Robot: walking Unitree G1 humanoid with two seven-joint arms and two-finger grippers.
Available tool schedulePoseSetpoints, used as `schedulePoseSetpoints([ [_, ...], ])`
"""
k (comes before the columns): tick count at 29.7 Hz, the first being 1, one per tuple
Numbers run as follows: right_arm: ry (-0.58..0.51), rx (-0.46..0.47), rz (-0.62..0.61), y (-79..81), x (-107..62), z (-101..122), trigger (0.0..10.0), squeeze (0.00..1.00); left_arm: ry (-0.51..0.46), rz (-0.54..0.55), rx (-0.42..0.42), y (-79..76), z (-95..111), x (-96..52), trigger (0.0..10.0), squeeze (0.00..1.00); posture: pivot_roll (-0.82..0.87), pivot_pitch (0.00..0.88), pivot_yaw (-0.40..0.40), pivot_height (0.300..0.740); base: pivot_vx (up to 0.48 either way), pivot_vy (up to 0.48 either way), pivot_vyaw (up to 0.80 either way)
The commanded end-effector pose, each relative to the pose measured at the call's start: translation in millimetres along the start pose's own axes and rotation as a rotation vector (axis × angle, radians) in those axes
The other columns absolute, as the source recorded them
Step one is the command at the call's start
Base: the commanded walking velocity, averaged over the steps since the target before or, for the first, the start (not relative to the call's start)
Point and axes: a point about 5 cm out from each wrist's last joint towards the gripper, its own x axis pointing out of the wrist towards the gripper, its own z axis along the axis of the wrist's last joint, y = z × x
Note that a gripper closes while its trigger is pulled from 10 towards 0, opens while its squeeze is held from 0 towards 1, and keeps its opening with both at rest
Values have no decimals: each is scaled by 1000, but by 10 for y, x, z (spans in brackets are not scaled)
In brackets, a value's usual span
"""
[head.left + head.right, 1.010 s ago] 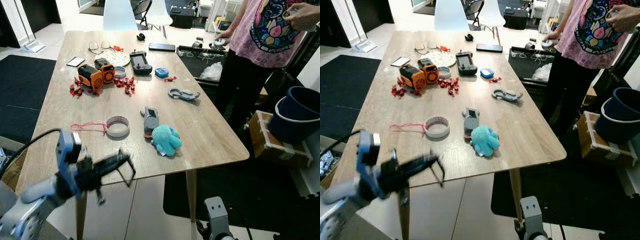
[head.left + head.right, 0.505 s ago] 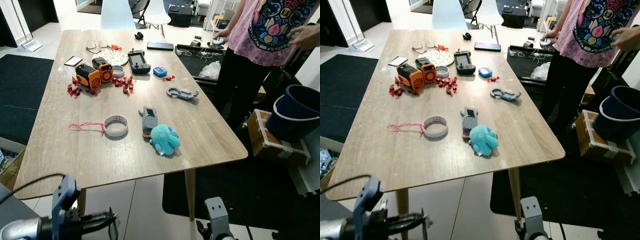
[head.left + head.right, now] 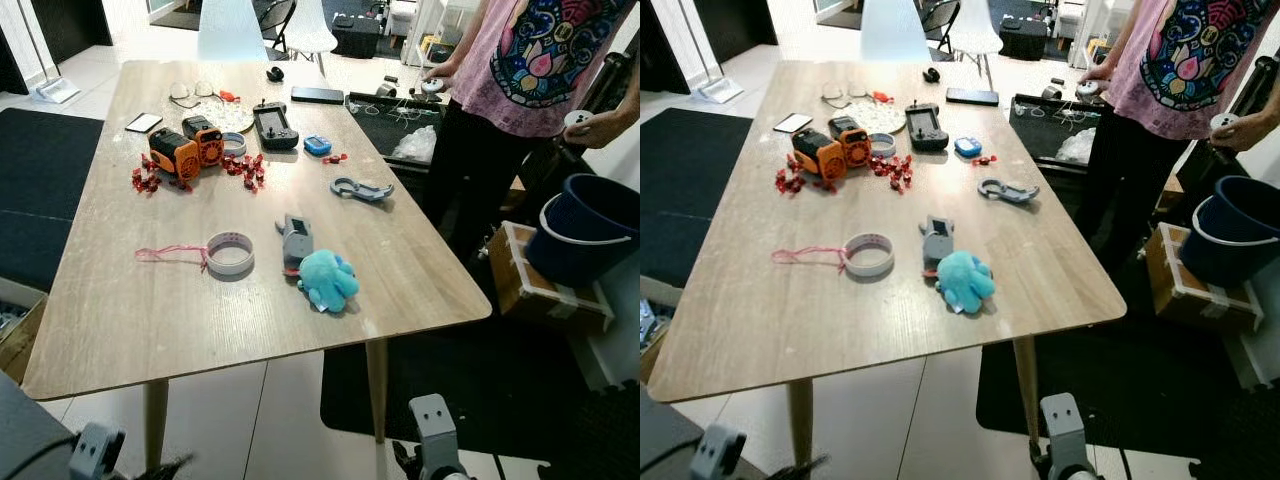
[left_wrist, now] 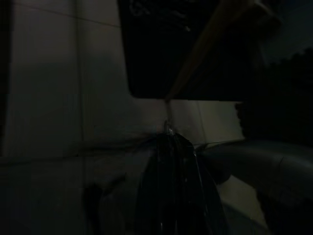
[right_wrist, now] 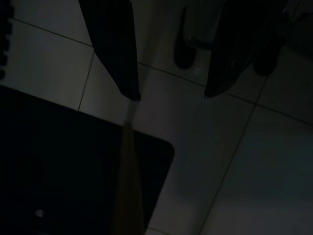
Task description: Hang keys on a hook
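Note:
On the wooden table (image 3: 120, 330) a grey key fob (image 3: 296, 238) lies touching a teal plush octopus (image 3: 328, 280). Farther back on the right lies a grey carabiner hook (image 3: 360, 189). My left arm (image 3: 95, 455) hangs below the table's front edge. In the dark left wrist view the left gripper (image 4: 168, 131) looks shut with nothing in it, pointing at floor tiles and a table leg. My right arm (image 3: 430, 440) hangs low too. In its wrist view the right gripper (image 5: 168, 94) is open over the floor, holding nothing.
A tape roll (image 3: 230, 253) with a pink string (image 3: 165, 253), orange gadgets (image 3: 185, 148), a black controller (image 3: 271, 124) and a phone (image 3: 319, 96) lie on the table. A person (image 3: 530, 70) stands at its right side by a blue bucket (image 3: 585, 230) on a box (image 3: 540, 285).
My left arm has dropped from the table's front edge down to the bottom of the view. The person's hand on the right has come lower.

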Motion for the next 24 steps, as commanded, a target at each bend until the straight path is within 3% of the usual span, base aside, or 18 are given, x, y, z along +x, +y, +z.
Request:
schedulePoseSetpoints([
  [1, 22, 14, -14, -30, -36, -76, 10000, 0, -2, 0, -32, -48, -125, -10, 0, 0, 52, 63, -63, 740, 0, 0, 0],
  [7, 29, 10, -14, -35, -45, -96, 10000, 0, -5, 76, -76, -10, -274, -18, 0, 0, 59, 56, -69, 740, 0, 0, 0],
  [8, 33, 7, -10, -24, -44, -100, 10000, 0, 9, 206, -73, 45, -359, 24, 0, 0, 62, 51, -71, 740, 0, 0, 0],
  [9, 33, 7, -10, -24, -44, -100, 10000, 0, 9, 206, -73, 45, -359, 24, 0, 0, 62, 51, -71, 740, 0, 0, 0],
  [10, 37, 5, -5, -6, -36, -97, 10000, 0, 9, 455, -15, 120, -414, 129, 0, 0, 66, 44, -74, 740, 0, 0, 0],
  [11, 37, 5, -5, -6, -36, -97, 10000, 0, 9, 455, -15, 120, -414, 129, 0, 0, 66, 44, -74, 740, 0, 0, 0],
  [13, 40, 4, -5, 2, -31, -95, 10000, 0, -16, 592, -14, 137, -386, 247, 0, 0, 67, 41, -76, 740, 0, 0, 0],
  [15, 42, 4, -5, 3, -31, -96, 10000, 0, -42, 614, -27, 131, -363, 290, 0, 0, 67, 41, -76, 740, 0, 0, 0],
  [17, 50, -2, -9, -2, -34, -106, 10000, 0, -48, 628, -11, 98, -306, 429, 3961, 0, 70, 30, -76, 740, 0, 0, 0],
  [18, 50, -2, -9, -2, -34, -106, 10000, 0, -48, 628, -11, 98, -306, 429, 3961, 0, 70, 30, -76, 740, 0, 0, 0],
  [19, 55, -2, -12, -7, -37, -114, 10000, 0, -56, 623, -4, 75, -274, 498, 5765, 0, 68, 26, -73, 740, 0, 0, 0],
  [20, 62, 5, -22, -16, -41, -127, 10000, 0, -65, 608, 8, 49, -244, 558, 10000, 0, 68, 23, -73, 740, 0, 0, 0],
  [24, 83, 42, -56, -39, -56, -169, 10000, 0, -97, 576, 42, -5, -197, 647, 10000, 0, 65, 13, -65, 740, 0, 0, 0],
])
